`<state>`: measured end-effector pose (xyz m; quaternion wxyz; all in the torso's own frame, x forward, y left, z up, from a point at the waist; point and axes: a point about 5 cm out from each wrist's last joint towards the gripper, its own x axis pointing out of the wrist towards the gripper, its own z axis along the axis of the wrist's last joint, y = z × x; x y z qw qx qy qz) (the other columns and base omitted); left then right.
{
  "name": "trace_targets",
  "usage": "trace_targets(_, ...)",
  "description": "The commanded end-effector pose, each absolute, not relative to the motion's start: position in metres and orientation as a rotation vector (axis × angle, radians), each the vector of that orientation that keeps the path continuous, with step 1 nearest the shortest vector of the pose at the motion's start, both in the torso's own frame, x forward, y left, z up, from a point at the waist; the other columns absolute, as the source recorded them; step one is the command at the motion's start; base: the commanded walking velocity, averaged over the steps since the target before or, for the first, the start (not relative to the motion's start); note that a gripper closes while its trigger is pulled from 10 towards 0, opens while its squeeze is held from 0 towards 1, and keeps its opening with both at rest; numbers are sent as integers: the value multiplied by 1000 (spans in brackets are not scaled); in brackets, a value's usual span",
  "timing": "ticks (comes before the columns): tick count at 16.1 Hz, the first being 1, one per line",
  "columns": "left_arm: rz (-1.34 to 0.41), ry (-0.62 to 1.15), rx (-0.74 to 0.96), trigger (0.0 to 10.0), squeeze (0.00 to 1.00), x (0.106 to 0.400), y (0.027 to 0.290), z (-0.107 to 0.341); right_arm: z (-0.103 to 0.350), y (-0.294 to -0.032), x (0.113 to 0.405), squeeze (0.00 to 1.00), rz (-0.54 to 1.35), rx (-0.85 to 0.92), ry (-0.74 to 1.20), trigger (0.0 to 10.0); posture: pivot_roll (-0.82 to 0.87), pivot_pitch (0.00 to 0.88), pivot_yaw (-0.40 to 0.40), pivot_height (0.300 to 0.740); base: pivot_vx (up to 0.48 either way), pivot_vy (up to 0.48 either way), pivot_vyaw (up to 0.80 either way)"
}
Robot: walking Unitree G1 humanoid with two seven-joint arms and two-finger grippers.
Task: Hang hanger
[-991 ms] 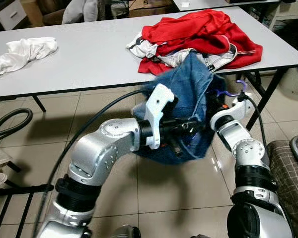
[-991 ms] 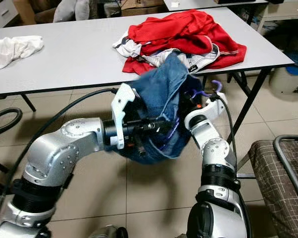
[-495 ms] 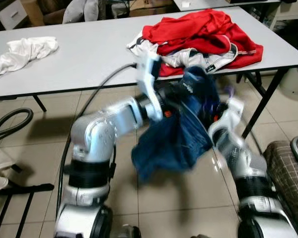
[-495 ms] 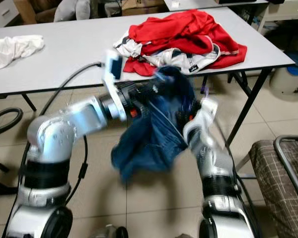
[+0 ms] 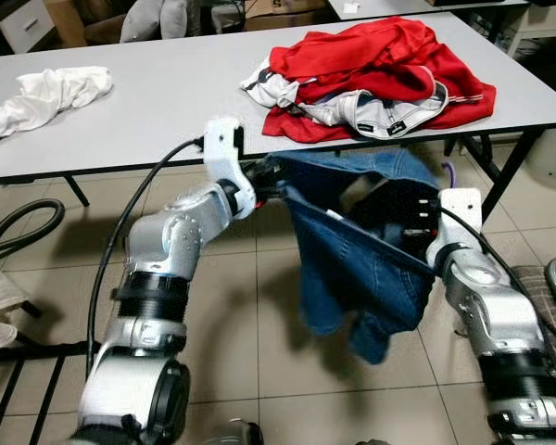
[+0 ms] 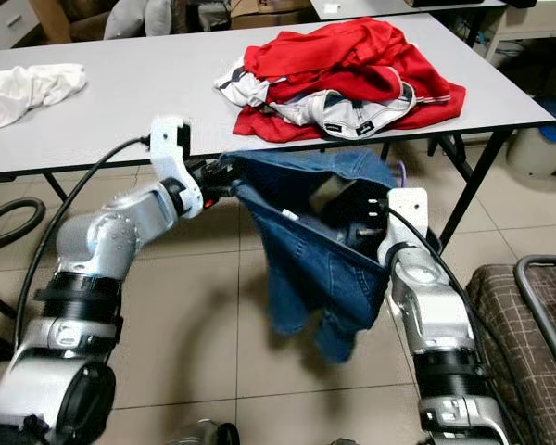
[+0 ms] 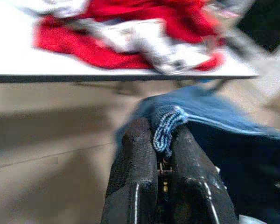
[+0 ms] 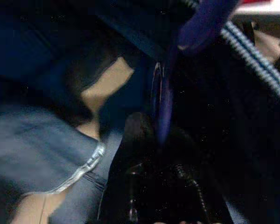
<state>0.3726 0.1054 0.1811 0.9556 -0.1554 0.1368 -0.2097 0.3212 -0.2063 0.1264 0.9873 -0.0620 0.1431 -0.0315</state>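
Blue denim jeans (image 5: 357, 264) hang stretched between my two grippers, in front of the table edge, with the legs dangling above the floor. My left gripper (image 7: 159, 133) is shut on the waistband hem (image 7: 165, 130), higher than the table top and in front of it. My right gripper (image 8: 158, 133) is buried in the denim on the right side and is shut on a purple hanger (image 8: 165, 93). The hanger's purple hook (image 5: 448, 172) pokes out above the right wrist. The rest of the hanger is hidden inside the jeans.
The grey table (image 5: 167, 102) carries a heap of red and white clothes (image 5: 380, 56) and a white cloth (image 5: 46, 93). A table leg (image 5: 500, 185) stands behind my right arm. A plaid chair seat (image 6: 528, 306) is at right, a black hose (image 5: 18, 222) at left.
My left arm has swung to the left, drawing the jeans out wide. The right arm has dropped lower and to the right, and the bundled denim now hangs open.
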Motion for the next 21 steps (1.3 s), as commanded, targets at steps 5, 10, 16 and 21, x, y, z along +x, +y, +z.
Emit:
trace_targets(5,46,376,31,0,0,377,181,114,146,-219,297,0,-110,-181,284,10000,-32,30,73,740,0,0,0)
trace_targets(10,-11,519,216,0,0,349,158,54,183,-196,299,0,-25,-109,181,10000,-54,42,75,740,0,0,0)
trace_targets(16,-181,588,245,0,0,319,119,15,228,-131,290,0,448,109,88,10000,-65,55,59,740,0,0,0)
trace_targets(21,-270,572,195,0,0,309,107,7,230,-122,277,0,671,104,122,10000,-66,57,46,740,0,0,0)
